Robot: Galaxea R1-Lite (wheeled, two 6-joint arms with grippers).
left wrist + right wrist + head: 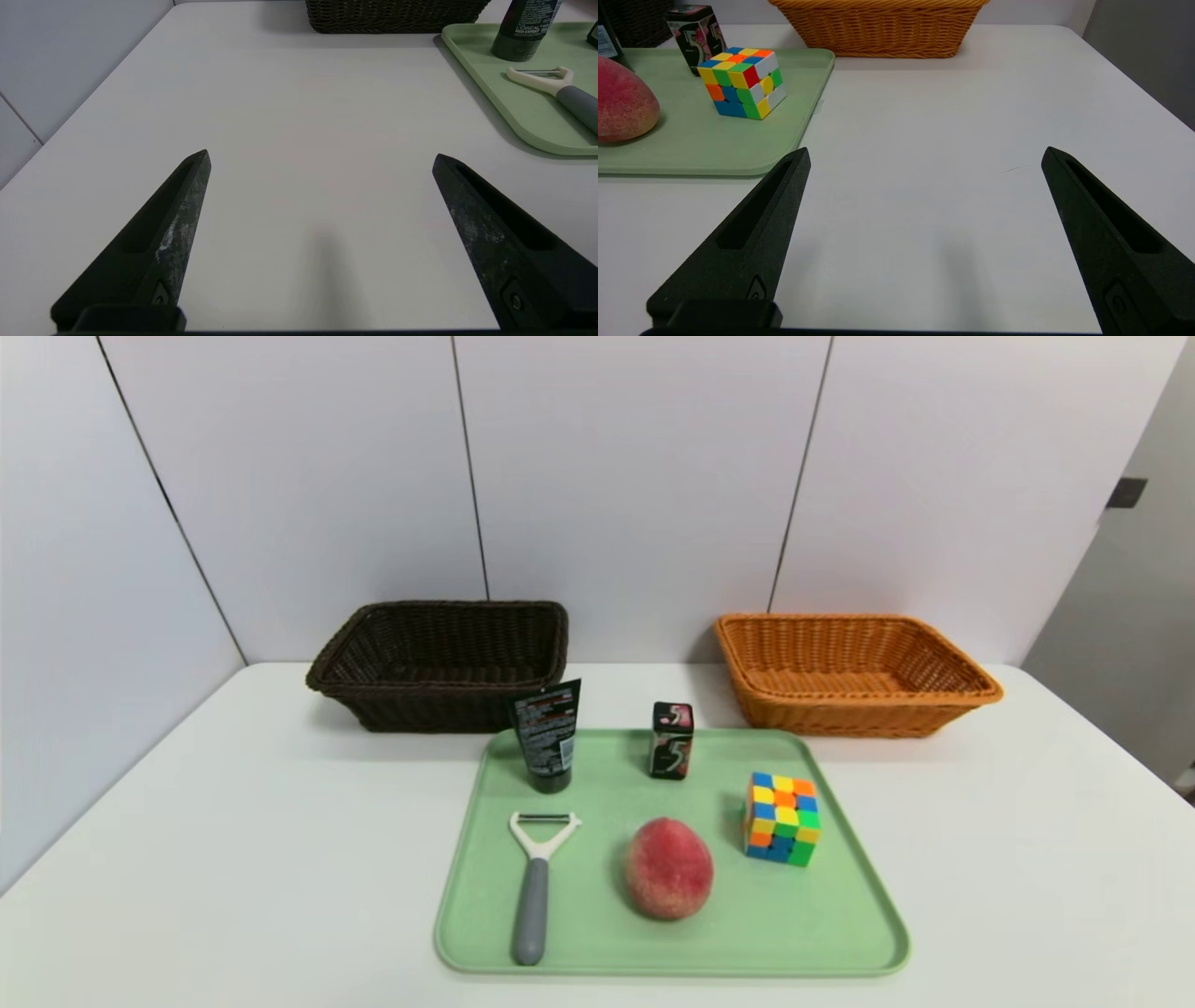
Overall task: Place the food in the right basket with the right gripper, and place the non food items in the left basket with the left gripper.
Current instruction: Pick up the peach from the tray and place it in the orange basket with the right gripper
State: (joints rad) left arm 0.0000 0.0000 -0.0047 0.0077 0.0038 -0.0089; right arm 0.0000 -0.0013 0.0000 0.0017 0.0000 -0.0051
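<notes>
- White table is before us, with wide bare strips left and right of the green tray.
- We see tube, peeler, peach, box and cube inside the tray's rim.
- Dark basket and orange basket stand behind the tray, near the wall.
- Our left gripper is released, over the left strip.
- Our right gripper is released too, over the right strip.

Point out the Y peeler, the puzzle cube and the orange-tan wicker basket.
Y peeler [532,910]: head view, on its grey handle.
Puzzle cube [733,88]: right wrist view, on a side face.
Orange-tan wicker basket [850,717]: head view, on its front wall.
</notes>
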